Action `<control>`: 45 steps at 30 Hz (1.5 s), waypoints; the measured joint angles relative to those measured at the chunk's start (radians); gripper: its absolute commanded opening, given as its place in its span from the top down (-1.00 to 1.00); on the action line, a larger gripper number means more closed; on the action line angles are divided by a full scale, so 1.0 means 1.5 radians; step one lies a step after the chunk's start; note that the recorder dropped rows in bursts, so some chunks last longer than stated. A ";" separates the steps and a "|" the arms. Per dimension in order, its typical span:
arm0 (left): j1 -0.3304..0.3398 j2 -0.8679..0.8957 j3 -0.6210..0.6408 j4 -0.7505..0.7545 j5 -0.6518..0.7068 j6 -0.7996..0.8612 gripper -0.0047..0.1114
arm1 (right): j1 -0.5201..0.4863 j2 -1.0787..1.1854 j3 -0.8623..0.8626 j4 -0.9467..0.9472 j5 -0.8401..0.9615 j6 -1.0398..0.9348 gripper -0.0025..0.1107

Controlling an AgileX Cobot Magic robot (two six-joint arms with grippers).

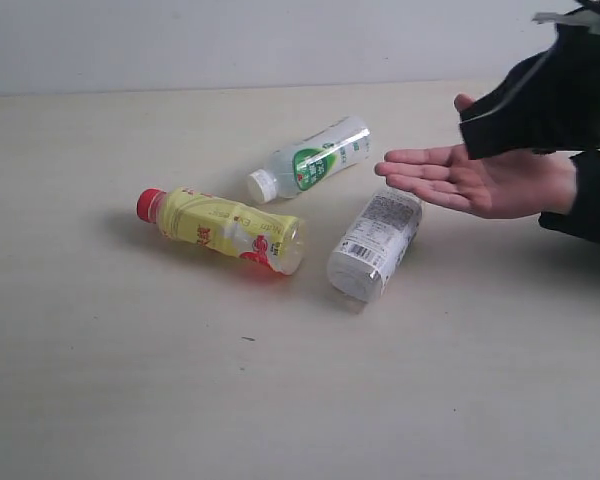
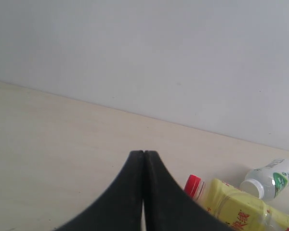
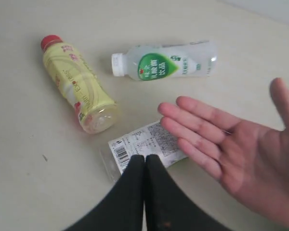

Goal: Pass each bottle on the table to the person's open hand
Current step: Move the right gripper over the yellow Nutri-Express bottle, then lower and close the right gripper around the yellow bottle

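Though closed, jaws above person's open hand

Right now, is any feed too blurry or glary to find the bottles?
Exterior view: even soft light, faint shadow by the yellow-labelled bottle, no bottle blurred. Left wrist view: hazy, that bottle cropped at the frame edge beside the left end effector. Right wrist view: labels sharp, no glare, but the right end effector hides part of the white-label bottle.
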 measured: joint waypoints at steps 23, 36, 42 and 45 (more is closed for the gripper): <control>0.000 0.000 0.000 0.000 0.000 0.000 0.92 | 0.085 0.280 -0.244 0.075 0.119 -0.040 0.92; 0.000 0.000 0.000 0.000 0.000 0.000 0.92 | 0.144 0.426 -0.401 -0.077 0.243 0.039 0.31; 0.000 0.000 0.000 0.000 0.000 0.000 0.92 | 0.150 0.454 -0.412 -0.081 0.252 0.042 0.13; 0.000 0.000 0.000 0.000 0.000 0.000 0.92 | 0.151 0.459 -0.412 -0.081 0.252 0.042 0.12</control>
